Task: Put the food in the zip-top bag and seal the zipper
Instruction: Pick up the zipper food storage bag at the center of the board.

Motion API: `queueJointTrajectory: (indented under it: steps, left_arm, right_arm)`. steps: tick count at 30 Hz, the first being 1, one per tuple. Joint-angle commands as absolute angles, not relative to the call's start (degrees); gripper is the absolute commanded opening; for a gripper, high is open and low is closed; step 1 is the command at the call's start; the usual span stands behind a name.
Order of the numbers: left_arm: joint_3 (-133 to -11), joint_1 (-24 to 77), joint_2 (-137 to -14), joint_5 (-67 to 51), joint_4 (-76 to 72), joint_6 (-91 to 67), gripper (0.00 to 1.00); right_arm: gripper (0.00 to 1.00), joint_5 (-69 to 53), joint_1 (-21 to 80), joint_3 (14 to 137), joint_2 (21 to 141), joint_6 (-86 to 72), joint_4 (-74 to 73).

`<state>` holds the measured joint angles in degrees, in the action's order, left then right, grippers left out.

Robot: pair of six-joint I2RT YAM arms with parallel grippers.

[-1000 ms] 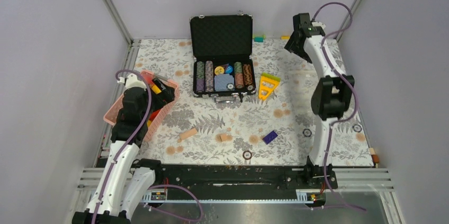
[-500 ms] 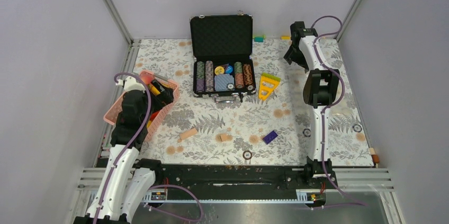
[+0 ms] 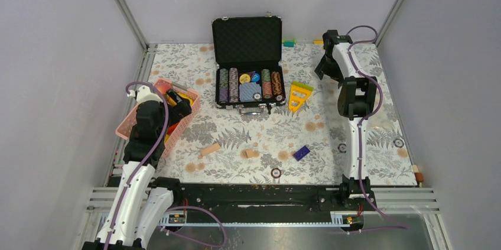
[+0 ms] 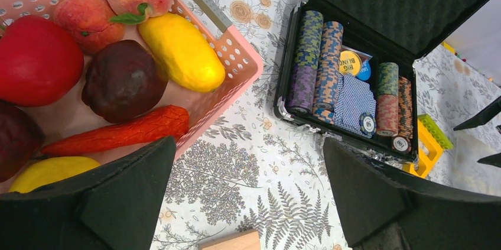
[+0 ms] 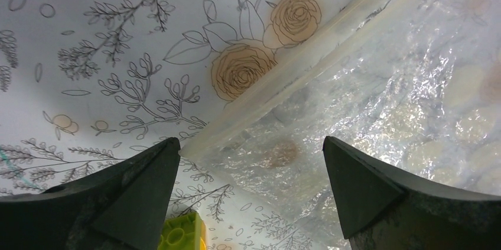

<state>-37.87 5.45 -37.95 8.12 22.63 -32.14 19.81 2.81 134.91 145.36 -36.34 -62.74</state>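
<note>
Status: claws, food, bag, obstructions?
Both claws open, empty: left claw above pink lattice basket edge, right claw over zipper strip of clear dotted plastic bag. Toy fruits and vegetables in basket. Open black chip case mid-table.

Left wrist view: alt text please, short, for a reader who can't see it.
A pink basket holds toy fruits and vegetables in red, peach, yellow, dark maroon and orange. The left fingers stand open in the foreground, and an open black case of poker chips lies to the right on the floral tablecloth.
</note>
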Motion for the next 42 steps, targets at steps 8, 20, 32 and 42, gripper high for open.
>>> queueJointTrajectory:
  steps: [8,20,32,42]
  left_arm:
    - [-39.02,5.24,-38.01,10.37,21.4,-32.34,0.99]
    - [-38.62,5.23,-37.31,11.95,21.84,-32.51,0.99]
    - [-38.61,5.24,-37.42,12.17,22.14,-32.73,0.99]
    - [-38.51,5.2,-37.61,9.16,21.59,-33.07,0.99]
  right_arm:
    - [0.96,19.82,2.64,132.63,144.51,-35.62,-67.46]
    - [0.61,18.51,2.14,127.05,142.32,-36.6,-65.03]
    - [0.0,16.39,1.43,117.81,137.0,-37.33,-58.09]
    - [0.0,15.35,1.72,96.7,113.12,-25.57,-43.22]
